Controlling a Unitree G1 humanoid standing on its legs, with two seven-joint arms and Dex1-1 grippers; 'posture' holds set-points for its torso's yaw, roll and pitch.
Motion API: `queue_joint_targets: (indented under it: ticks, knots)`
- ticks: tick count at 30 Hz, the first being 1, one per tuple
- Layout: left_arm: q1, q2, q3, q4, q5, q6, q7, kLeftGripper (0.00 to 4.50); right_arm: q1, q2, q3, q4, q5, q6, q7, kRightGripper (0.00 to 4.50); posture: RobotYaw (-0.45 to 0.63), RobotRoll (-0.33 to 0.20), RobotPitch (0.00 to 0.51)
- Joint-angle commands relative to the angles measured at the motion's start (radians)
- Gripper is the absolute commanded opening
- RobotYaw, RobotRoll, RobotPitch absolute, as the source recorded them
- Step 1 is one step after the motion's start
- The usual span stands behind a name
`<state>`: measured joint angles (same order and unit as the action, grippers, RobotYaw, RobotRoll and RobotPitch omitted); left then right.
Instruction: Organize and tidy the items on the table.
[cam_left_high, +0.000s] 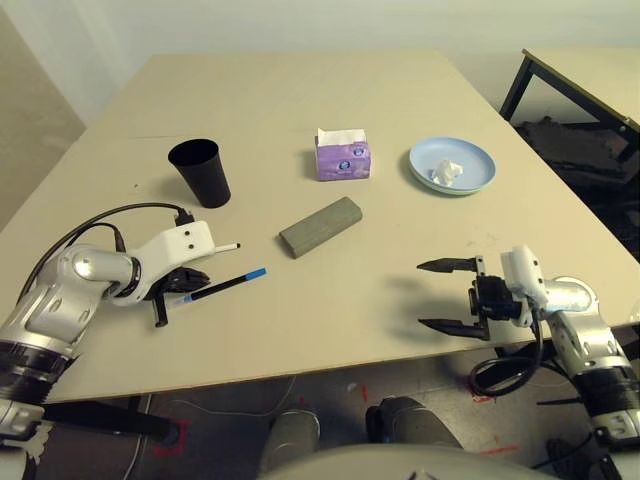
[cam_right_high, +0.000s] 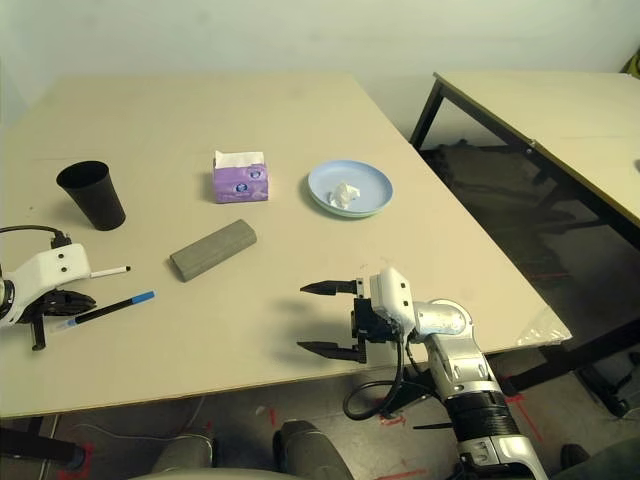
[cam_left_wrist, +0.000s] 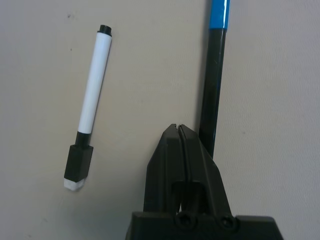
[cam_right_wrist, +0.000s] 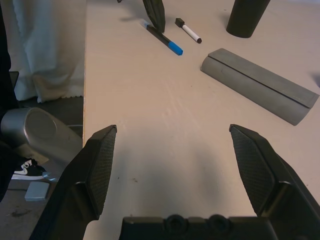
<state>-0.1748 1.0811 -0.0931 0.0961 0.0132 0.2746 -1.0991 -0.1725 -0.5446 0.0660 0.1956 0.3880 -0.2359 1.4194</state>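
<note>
- Left gripper (cam_left_wrist: 178, 127): lower left, fingers together, just beside the pen.
- Cup (cam_left_high: 204, 178): left, upright.
- Marker (cam_left_high: 228, 247) and blue-capped pen (cam_left_high: 228, 286): lying lower left on the table (cam_left_high: 330, 320).
- Glasses case (cam_left_high: 321, 227): near the centre, slanted.
- Tissue box (cam_left_high: 343, 160): upper centre.
- Plates (cam_left_high: 474, 164): stacked, upper right, crumpled paper (cam_left_high: 447, 173) on top.
- Right gripper (cam_left_high: 421, 295): lower right, fingers wide apart, nothing between.

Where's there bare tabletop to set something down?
Bare: between the grey glasses case and right gripper, and behind the purple tissue box. Crowded: around the left gripper, beside the white marker and blue-capped pen.
</note>
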Motion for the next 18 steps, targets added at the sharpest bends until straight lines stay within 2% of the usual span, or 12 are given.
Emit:
queue_joint_targets:
  ticks: [1, 7, 10, 18]
  knots:
    - [0.004, -0.008, 0.009, -0.005, -0.014, 0.013, -0.012, 0.03, -0.006, -0.010, 0.006, -0.013, -0.003, 0.006, -0.004, 4.50, 0.03, 0.000, 0.032]
    - [-0.031, 0.027, 0.033, -0.076, -0.052, 0.070, -0.059, 0.03, -0.003, -0.011, 0.008, -0.010, -0.005, 0.004, -0.002, 4.50, 0.03, 0.000, 0.033]
    - [-0.042, 0.044, 0.019, -0.105, -0.053, 0.094, -0.090, 0.92, -0.007, -0.008, 0.010, -0.003, -0.006, 0.000, 0.000, 4.50, 0.03, 0.000, 0.033]
    - [-0.054, 0.036, -0.043, -0.094, 0.002, 0.093, -0.094, 3.78, -0.015, -0.005, 0.013, 0.003, -0.012, -0.008, 0.001, 4.50, 0.01, 0.000, 0.034]
